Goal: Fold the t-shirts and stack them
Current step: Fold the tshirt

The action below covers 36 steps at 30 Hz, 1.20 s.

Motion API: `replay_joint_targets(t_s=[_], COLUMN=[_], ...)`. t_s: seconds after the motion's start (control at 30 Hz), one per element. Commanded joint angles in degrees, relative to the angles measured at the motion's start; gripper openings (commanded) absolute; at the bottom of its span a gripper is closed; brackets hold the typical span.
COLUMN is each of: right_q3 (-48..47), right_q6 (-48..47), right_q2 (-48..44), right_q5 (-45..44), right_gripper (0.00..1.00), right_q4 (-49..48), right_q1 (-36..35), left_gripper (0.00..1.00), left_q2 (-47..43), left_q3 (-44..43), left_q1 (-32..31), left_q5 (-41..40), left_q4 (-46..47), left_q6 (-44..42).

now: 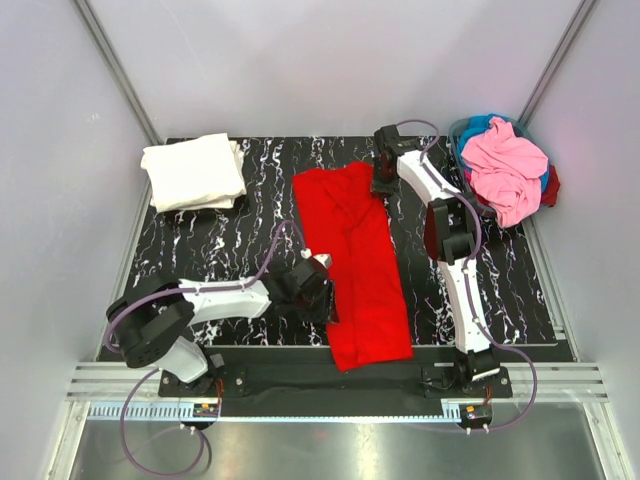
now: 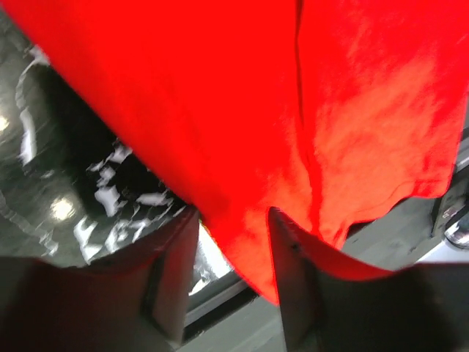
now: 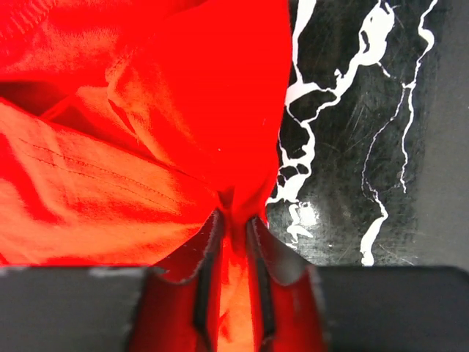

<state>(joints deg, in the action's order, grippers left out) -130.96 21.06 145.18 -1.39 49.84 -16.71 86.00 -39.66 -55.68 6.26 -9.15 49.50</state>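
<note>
The right gripper (image 3: 236,220) has its two dark, flat fingers (image 3: 270,257) pressed close together on a pinched fold of the bright red t-shirt (image 3: 146,110). The soft cloth bunches into creases as it enters the narrow gap. A stitched seam runs across the fabric nearby.

The left gripper (image 2: 233,216) has its fingers (image 2: 289,271) standing apart on either side of the shirt's wavy lower hem. A sliver of light shows between one finger and the cloth.

From above, the red shirt lies as a long, narrow, slightly rumpled strip down the middle of the table (image 1: 500,290). The right gripper is at the strip's far right corner and the left gripper is at its near left edge. The table is glossy black with white marble veins.

At the far left corner sits a cream-white t-shirt (image 1: 195,172), folded into a neat, thick square. At the far right, a dark-rimmed basket (image 1: 460,150) holds a crumpled pink t-shirt (image 1: 505,165), with blue cloth (image 1: 480,125) and dark red cloth (image 1: 550,185) showing beneath it.
</note>
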Motion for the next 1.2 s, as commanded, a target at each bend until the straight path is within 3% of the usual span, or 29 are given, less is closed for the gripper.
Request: replay_joint_targets(t_s=[0.0, 0.03, 0.1, 0.13, 0.3, 0.47, 0.57, 0.63, 0.7, 0.73, 0.83, 0.87, 0.93, 1.0, 1.17], right_q3=[-2.20, -2.46, -2.72, -2.81, -5.62, -11.32, -14.41, -18.78, -21.43, -22.58, -18.23, -15.93, -10.58, -1.00, 25.01], right_q6=[-0.14, -0.23, -0.05, 0.29, 3.11, 5.74, 6.54, 6.63, 6.45, 6.28, 5.14, 4.78, 3.90, 3.81, 5.57], right_q2=[2.11, 2.38, 2.91, 3.00, 4.14, 6.25, 7.92, 10.02, 11.60, 11.79, 8.20, 4.36, -0.58, -9.33, -31.31], right_q5=[0.42, 0.42, 0.25, -0.10, -0.11, 0.85, 4.89, 7.43, 9.20, 10.34, 9.92, 9.04, 6.76, 3.42, 3.93], right_gripper=[0.22, 0.20, 0.17, 0.17, 0.13, 0.12, 0.18, 0.32, 0.48, 0.66, 0.78, 0.79, 0.80, 0.81, 0.81], right_q4=[0.08, 0.16, 0.17, 0.25, 1.39, 0.88, -1.68, -2.12, -1.95, -1.86, -2.29, -2.64, -3.52, -5.37, -7.31], right_q1=[1.24, 1.41, 2.20, 2.56, 4.75, 5.46, 5.37, 5.37, 5.37, 5.37, 5.37, 5.37, 5.37, 5.28, 4.32], left_gripper=[0.36, 0.29, 0.04, 0.00, 0.00, 0.00, 0.00, 0.01, 0.04, 0.13, 0.42, 0.60, 0.71, 0.77, 0.79], left_q2=[3.82, 4.52, 6.20, 6.46, 3.57, -1.96, -3.20, -1.98, -0.57, 0.65, 1.02, 0.75, -0.03, -2.23, -8.82], left_q3=[-1.81, -2.35, -3.23, -4.36, -6.84, -3.15, -3.05, -3.76, -3.67, -3.41, -2.18, -2.44, -4.19, -5.42, -6.48], left_q1=[-0.57, -0.57, -0.57, -0.57, 3.11, 12.15, 14.45, 14.55, 14.46, 14.37, 12.54, 10.44, 8.40, 7.08, 6.99], left_q5=[0.07, -0.02, 0.15, -0.37, -7.65, -7.23, -6.62, -5.74, -2.59, -1.35, 2.08, 1.74, 0.08, -2.64, -8.52], left_q4=[3.35, 3.00, 2.38, 0.12, -9.83, -12.91, -13.00, -13.00, -11.69, -9.59, -5.81, -5.71, -8.33, -10.79, -17.39], left_q6=[0.25, 0.08, -0.54, -0.80, -4.58, -7.74, -9.50, -9.77, -9.33, -8.89, -6.52, -5.82, -5.46, -5.29, -4.15])
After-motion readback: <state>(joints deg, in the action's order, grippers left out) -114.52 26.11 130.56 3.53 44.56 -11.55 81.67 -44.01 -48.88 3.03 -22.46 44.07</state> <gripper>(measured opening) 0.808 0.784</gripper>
